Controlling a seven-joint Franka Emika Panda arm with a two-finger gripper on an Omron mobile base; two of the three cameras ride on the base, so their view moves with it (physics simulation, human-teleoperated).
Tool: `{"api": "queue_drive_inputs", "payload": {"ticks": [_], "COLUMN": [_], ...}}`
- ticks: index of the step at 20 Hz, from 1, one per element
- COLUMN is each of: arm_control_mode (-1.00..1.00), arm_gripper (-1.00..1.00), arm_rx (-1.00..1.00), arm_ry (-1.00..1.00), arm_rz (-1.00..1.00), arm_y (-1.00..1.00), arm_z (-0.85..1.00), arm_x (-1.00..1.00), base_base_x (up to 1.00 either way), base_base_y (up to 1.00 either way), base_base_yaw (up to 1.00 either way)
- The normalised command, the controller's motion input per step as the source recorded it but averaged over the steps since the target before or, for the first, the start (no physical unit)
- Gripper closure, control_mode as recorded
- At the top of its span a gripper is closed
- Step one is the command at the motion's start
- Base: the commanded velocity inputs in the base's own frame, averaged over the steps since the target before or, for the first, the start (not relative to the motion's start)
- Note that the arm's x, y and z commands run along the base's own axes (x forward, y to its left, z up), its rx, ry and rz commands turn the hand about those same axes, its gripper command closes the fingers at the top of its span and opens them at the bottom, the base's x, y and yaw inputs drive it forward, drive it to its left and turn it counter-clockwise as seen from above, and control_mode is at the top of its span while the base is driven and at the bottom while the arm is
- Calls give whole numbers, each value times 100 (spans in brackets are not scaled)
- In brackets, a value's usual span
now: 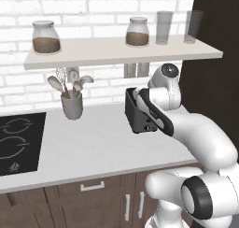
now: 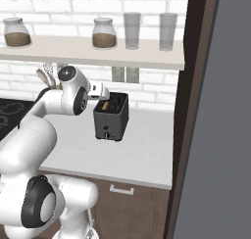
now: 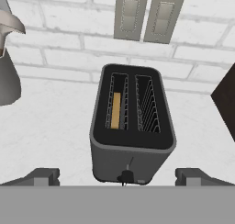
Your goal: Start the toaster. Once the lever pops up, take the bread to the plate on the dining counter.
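The dark toaster [image 3: 133, 126] stands on the white worktop against the brick wall, also seen as toaster [image 2: 112, 116] and toaster [image 1: 137, 116]. The bread [image 3: 116, 110] sits down in its left slot with just its tan top edge showing, bread [image 2: 105, 106]. A small dark lever [image 3: 125, 176] is low on the toaster's front. My gripper [image 3: 119, 177] hovers above and in front of the toaster, open, its two fingertips [image 3: 43, 176] wide apart and holding nothing. The gripper [image 2: 104, 91] hangs by the toaster's upper left corner. The plate and the dining counter are out of view.
A grey utensil cup [image 1: 72, 105] stands left of the toaster and a black hob [image 1: 18, 140] lies further left. A shelf [image 1: 116, 54] with jars and glasses runs overhead. Wall sockets [image 3: 144, 16] sit behind the toaster. A tall dark cabinet [image 2: 196, 110] bounds the right.
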Motion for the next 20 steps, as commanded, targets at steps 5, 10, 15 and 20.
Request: {"api": "queue_drive_inputs", "payload": {"ticks": [5,10,15,20], "arm_control_mode": [-100,-100,-100,-100], "arm_gripper": [-100,-100,-100,-100], "arm_rx": [0,0,0,0], "arm_ry": [0,0,0,0], "arm_rz": [0,0,0,0], "arm_y": [0,0,0,0], "arm_z": [0,0,0,0], "arm_x": [0,0,0,0], "base_base_x": [0,0,0,0], "base_base_y": [0,0,0,0], "base_base_yaw": [0,0,0,0]}}
